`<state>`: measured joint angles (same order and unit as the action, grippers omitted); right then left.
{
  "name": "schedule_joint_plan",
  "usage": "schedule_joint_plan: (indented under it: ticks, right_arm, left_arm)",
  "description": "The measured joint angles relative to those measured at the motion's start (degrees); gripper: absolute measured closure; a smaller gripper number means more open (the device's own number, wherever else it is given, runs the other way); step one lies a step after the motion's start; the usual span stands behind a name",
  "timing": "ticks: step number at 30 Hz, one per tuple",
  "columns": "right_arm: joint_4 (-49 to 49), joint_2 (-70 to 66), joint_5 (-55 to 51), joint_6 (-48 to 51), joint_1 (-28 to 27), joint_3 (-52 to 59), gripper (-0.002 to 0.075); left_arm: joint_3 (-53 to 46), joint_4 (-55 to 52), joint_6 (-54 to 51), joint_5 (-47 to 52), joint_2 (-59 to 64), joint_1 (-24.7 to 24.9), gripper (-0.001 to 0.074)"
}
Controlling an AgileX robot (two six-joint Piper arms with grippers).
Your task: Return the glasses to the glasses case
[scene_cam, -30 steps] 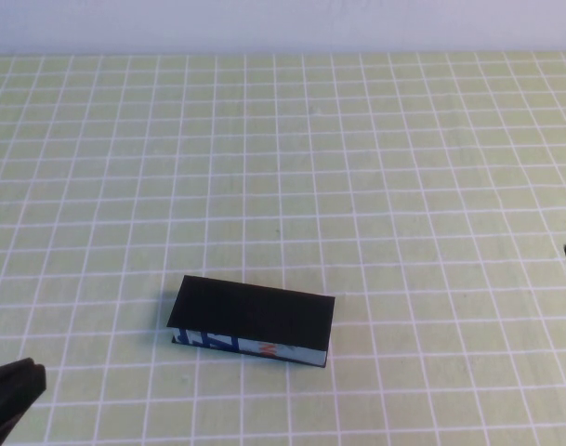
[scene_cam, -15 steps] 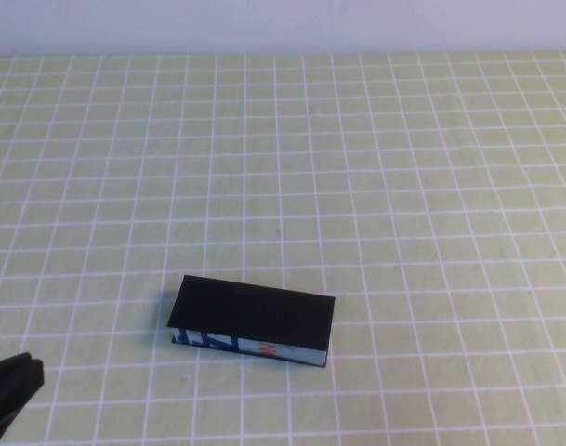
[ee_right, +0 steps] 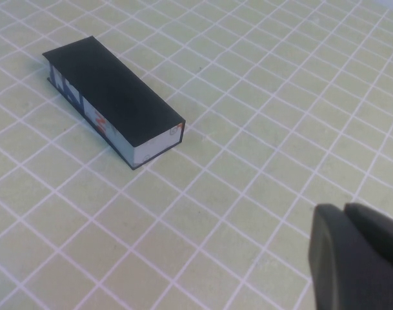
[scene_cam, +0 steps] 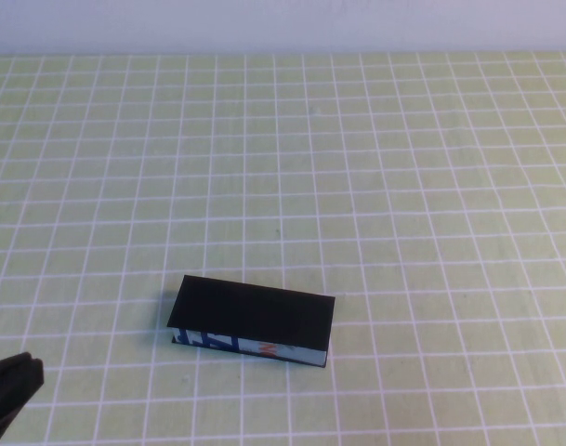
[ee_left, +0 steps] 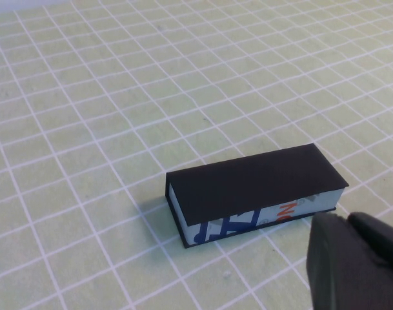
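Note:
The glasses case (scene_cam: 253, 321) lies closed on the green checked table, matte black lid up, with its blue, white and orange-red printed side toward me. It also shows in the left wrist view (ee_left: 254, 190) and the right wrist view (ee_right: 112, 97). The glasses are out of view. My left gripper (scene_cam: 8, 390) is at the near left corner, apart from the case, fingers shut and empty (ee_left: 348, 223). My right gripper (ee_right: 344, 213) is out of the high view; in the right wrist view it is shut and empty, well away from the case.
The table (scene_cam: 403, 186) is a green cloth with a white grid. A pale wall (scene_cam: 283, 23) runs along its far edge. Nothing else stands on it.
The right gripper's tip at the right edge of the high view has drawn out of sight. The left gripper has stayed in place. The case has not moved.

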<state>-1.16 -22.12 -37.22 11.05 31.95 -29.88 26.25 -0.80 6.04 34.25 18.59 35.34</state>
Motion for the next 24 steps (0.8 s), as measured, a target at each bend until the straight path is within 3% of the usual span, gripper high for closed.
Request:
schedule_joint_plan:
  ticks: [8, 13, 24]
  right_arm:
    - [1.2, 0.0, 0.0, 0.0, 0.0, 0.0, 0.0743]
    - [1.2, 0.0, 0.0, 0.0, 0.0, 0.0, 0.0743]
    - [1.5, 0.0, -0.1, 0.0, 0.0, 0.0, 0.0743]
  left_arm:
    - [-1.0, -4.3, -7.1, 2.5, 0.0, -0.3, 0.0738]
    - [-1.9, -5.7, -11.0, 1.3, 0.0, -4.5, 0.0738]
    - [-11.9, -2.1, -11.7, -28.5, -3.3, -16.5, 0.0738]
